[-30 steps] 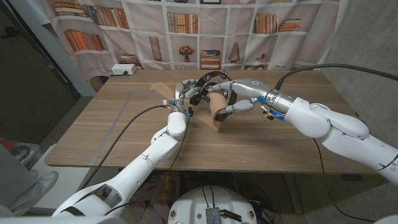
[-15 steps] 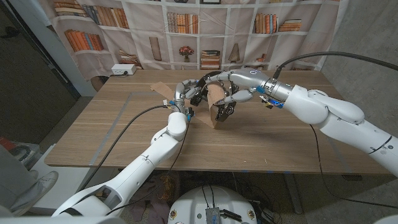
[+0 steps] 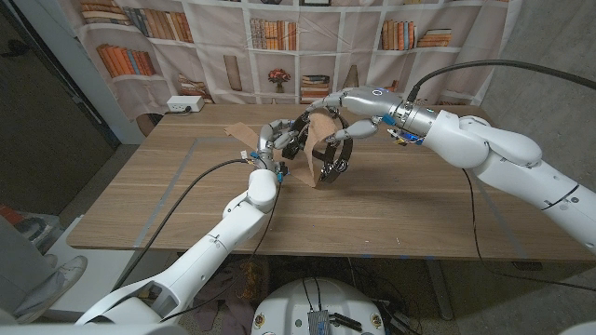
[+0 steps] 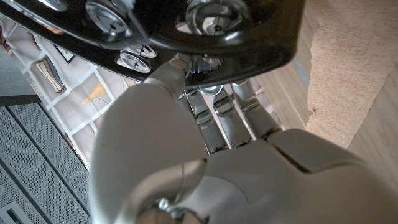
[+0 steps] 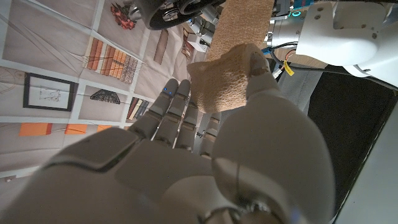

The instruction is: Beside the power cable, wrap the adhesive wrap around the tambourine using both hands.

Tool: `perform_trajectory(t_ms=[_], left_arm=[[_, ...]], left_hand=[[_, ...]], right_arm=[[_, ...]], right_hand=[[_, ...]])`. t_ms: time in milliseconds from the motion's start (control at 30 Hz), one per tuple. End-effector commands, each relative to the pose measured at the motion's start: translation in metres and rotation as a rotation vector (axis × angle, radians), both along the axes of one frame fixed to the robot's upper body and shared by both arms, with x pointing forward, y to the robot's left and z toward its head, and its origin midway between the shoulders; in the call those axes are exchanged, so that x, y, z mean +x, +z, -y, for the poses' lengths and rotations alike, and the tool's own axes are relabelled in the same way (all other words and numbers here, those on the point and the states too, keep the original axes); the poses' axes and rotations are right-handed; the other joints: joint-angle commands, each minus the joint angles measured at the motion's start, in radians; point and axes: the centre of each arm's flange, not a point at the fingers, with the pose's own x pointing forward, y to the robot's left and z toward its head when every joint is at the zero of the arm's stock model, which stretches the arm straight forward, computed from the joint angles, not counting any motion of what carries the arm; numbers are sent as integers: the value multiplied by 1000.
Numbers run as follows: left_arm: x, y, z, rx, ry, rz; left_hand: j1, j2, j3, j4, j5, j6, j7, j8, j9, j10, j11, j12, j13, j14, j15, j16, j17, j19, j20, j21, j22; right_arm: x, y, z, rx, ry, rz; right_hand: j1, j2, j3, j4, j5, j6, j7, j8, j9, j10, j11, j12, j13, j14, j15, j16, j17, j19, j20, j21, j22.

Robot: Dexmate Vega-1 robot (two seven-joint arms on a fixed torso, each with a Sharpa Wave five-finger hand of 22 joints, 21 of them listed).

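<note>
Tambourine wrapping, mid-table, far side.
Left robot hand gripping the black tambourine above the table; tan adhesive wrap hanging over its rim, pinched by right robot hand; power cable at left.

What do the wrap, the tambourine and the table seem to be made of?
Wrap: tan, matte, fuzzy and crinkled, probably an elastic fabric bandage.
Tambourine: glossy black frame, likely plastic, with shiny metal jingles.
Table: light wood grain, matte; solid wood or laminate cannot be told.
</note>
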Motion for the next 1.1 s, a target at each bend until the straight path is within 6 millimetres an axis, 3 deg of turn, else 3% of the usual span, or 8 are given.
perform_trajectory(t_ms=[33,700,1100], left_arm=[[-2,-4,-5,-16,-1,-1],[-8,-7,0,-4,-13,-3],[-15,-10,-8,-26,8,3]], left_hand=[[-5,1,70,60,5,9,-2,-2,4,10,-3,-3,0,73,-92,8,4,-7,-117,10,6],[-6,0,74,60,5,12,-11,-4,4,9,-4,-5,3,71,-92,7,4,-10,-117,13,6],[-8,0,75,60,4,15,-13,-5,2,11,-5,-5,4,71,-92,7,5,-11,-116,14,6]], right_arm=[[6,19,4,33,-4,65],[15,45,16,133,-12,167],[24,54,33,182,-51,136]], right_hand=[[61,73,6,10,1,13,-2,2,1,201,-199,2,5,-4,-192,-2,6,-4,-132,8,4],[60,75,1,8,0,32,1,3,0,230,-200,1,7,14,-193,1,13,6,-136,25,1],[60,75,-3,7,0,45,-1,2,1,245,-200,-2,9,22,-193,-1,15,18,-140,42,1]])
